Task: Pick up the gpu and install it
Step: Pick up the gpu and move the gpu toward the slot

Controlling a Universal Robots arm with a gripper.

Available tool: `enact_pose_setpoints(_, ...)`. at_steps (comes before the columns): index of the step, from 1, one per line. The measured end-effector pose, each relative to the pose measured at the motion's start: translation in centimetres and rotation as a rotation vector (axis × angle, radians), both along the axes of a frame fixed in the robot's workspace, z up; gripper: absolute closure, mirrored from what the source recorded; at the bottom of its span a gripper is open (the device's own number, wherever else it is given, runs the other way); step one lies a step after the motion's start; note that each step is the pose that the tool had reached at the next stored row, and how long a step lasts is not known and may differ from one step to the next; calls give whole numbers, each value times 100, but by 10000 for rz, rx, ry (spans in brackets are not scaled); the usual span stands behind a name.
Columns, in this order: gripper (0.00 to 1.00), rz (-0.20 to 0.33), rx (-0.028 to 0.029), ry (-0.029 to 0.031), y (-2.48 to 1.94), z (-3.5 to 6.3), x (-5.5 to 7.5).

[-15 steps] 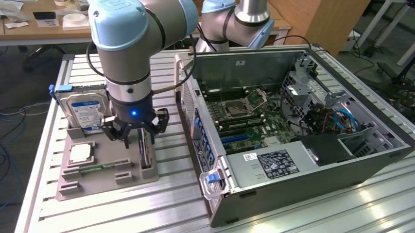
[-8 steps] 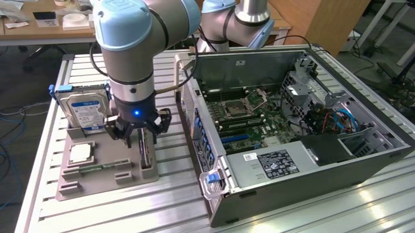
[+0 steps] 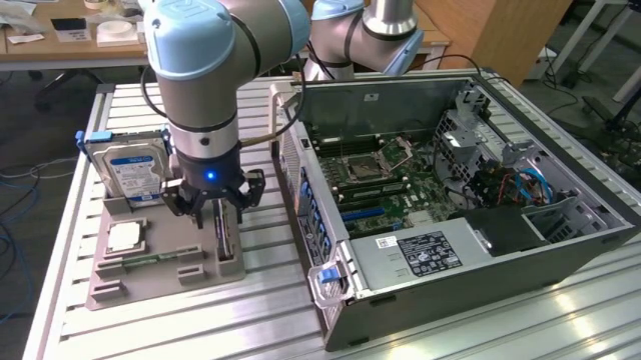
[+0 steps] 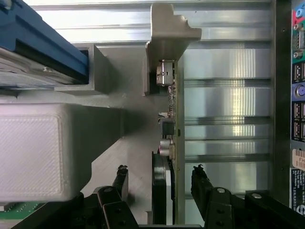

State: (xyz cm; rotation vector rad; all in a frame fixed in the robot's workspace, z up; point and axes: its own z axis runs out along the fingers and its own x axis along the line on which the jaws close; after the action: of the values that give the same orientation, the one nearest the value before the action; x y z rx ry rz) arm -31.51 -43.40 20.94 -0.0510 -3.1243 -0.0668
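Hangs in the lower left of the exterior view with black fingers point(image 4: 204, 188) spread wide, straddling the gpu point(image 3: 227, 238) and closed on nothing. Shows that card standing on edge in a slot of the grey holder point(image 3: 140, 285) on the slatted counter point(image 3: 260, 322), silvery bracket point(image 4: 169, 33) at the end away from the fingers, between the blue-labelled hard drive point(image 3: 135, 174) on the exterior view's left and the open computer case point(image 3: 470, 289) on its right.

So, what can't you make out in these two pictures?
Wrist view: the gpu shows edge-on, so its flat faces are hidden.
Exterior view: the gripper covers most of the gpu.
Exterior view: the arm hides one side of the hard drive.
Exterior view: slots inside the computer case are too small to tell apart.
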Motion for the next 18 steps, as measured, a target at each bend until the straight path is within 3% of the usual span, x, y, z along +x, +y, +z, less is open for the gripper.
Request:
enact_pose_setpoints(10, 35, 431, -1, 1, -14, 0, -1)
enact_pose_setpoints(18, 35, 432, 1, 0, -13, -3, -1)
